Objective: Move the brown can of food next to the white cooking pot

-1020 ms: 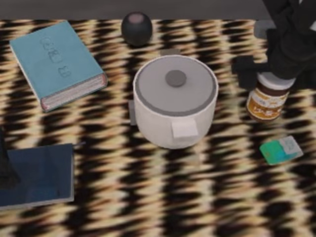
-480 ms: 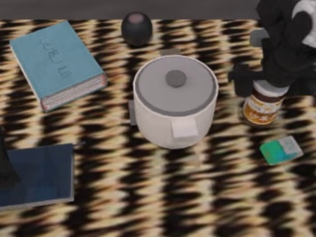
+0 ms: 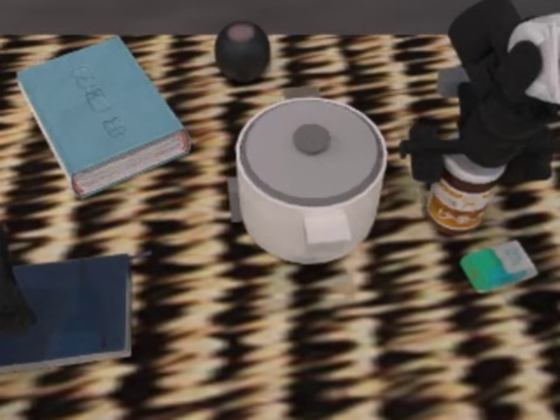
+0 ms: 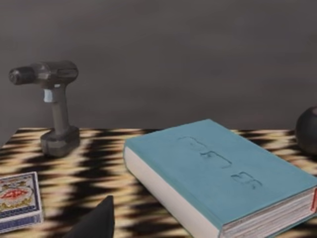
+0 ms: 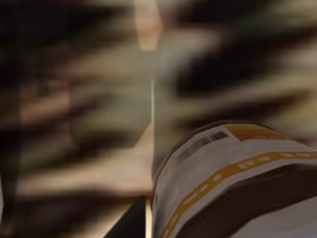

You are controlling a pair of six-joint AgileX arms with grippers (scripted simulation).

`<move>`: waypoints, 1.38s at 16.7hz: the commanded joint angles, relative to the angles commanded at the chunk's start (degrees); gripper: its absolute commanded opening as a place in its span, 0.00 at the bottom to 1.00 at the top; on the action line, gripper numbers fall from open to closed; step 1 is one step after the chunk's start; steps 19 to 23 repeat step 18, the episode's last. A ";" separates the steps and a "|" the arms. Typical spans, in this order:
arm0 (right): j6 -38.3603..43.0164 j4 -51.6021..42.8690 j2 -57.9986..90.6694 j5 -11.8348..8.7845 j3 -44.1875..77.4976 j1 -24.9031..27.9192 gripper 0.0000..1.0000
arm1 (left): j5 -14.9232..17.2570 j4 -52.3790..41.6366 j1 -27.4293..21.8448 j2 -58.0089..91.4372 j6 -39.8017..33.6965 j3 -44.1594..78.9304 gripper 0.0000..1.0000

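Jaws of right gripper [image 3: 468, 162] clamp brown can of food [image 3: 458, 199]; orange-and-white label.

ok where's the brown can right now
In the top view the brown can is on the table's right side, under the right hand, between the white pot and a teal card.

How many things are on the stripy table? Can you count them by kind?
Books: 2 (teal book, dark blue book)
Balls: 1 (dark grey ball)
Pots: 1 (white cooking pot)
Cans: 1 (brown can of food)
Boxes: 2 (small green box, card box)
Drills: 1 (grey drill)
Total: 8
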 joint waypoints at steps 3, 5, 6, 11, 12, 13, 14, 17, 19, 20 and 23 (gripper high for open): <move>0.00 0.00 0.00 0.00 0.00 0.00 0.30 | 0.00 0.00 0.00 0.00 0.00 0.00 1.00; 0.00 0.00 0.00 0.00 0.00 0.00 0.45 | 0.00 0.00 0.00 0.00 0.00 0.00 1.00; 0.00 0.00 0.00 0.00 0.00 0.00 0.53 | 0.00 0.00 0.00 0.00 0.00 0.00 1.00; 0.00 0.00 0.00 0.00 0.00 0.00 0.90 | 0.00 0.00 0.00 0.00 0.00 0.00 1.00; 0.00 0.00 0.00 0.00 0.00 0.00 0.98 | 0.00 0.00 0.00 0.00 0.00 0.00 1.00; 0.00 0.00 0.00 0.00 0.00 0.00 1.00 | 0.00 0.00 0.00 0.00 0.00 0.00 1.00; 0.00 0.00 0.00 0.00 0.00 0.00 1.00 | 0.00 0.00 0.00 0.00 0.00 0.00 1.00; 0.00 0.00 0.00 0.00 0.00 0.00 1.00 | 0.00 0.00 0.00 0.00 0.00 0.00 1.00; 0.00 0.00 0.00 0.00 0.00 0.00 1.00 | 0.00 0.00 0.00 0.00 0.00 0.00 1.00; 0.00 0.00 0.00 0.00 0.00 0.00 1.00 | 0.00 0.00 0.00 0.00 0.00 0.00 1.00; 0.00 0.00 0.00 0.00 0.00 0.00 1.00 | 0.00 0.00 0.00 0.00 0.00 0.00 1.00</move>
